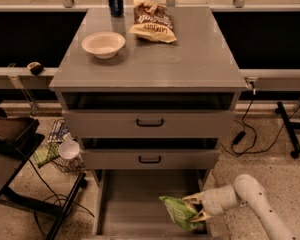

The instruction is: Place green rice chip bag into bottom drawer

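Observation:
The green rice chip bag (179, 212) is crinkly bright green and hangs over the right part of the bottom drawer (135, 199), which is pulled out below the two upper drawers. My gripper (196, 208) reaches in from the lower right on a white arm and is shut on the bag's right edge. The bag sits inside the drawer's outline, just left of its right wall. I cannot tell whether the bag touches the drawer floor.
On the cabinet top stand a white bowl (103, 44), a blue can (115, 0) and a brown-and-yellow chip bag (153, 21). A wire bin with a cup (65, 149) and a dark chair (10, 149) stand left of the cabinet. Cables (250, 134) lie on the floor at the right.

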`<action>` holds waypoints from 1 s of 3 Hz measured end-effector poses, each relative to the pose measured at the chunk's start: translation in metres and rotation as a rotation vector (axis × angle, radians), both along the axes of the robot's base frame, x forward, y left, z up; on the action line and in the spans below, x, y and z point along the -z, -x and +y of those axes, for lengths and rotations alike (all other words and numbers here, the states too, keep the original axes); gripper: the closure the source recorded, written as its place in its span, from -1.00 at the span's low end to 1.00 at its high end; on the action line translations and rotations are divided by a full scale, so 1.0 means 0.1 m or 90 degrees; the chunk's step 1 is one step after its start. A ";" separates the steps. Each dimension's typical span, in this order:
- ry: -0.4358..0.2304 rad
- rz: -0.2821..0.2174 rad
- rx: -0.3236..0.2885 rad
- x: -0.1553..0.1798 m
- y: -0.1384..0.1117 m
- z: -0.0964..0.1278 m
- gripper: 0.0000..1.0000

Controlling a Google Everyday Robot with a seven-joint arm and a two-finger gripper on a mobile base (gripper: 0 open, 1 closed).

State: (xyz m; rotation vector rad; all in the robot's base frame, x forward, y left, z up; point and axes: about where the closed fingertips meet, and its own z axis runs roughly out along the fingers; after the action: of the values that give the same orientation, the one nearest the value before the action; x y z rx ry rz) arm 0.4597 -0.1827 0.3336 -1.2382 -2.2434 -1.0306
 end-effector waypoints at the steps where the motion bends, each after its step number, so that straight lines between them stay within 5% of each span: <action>1: -0.029 -0.010 -0.002 0.04 -0.19 0.46 1.00; 2: -0.070 -0.048 -0.008 0.03 -0.35 0.81 1.00; 3: -0.070 -0.051 -0.008 0.04 -0.36 0.82 0.46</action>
State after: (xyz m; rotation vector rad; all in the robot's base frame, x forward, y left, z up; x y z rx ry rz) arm 0.4959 -0.1007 0.3300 -1.1549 -2.2166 -1.2016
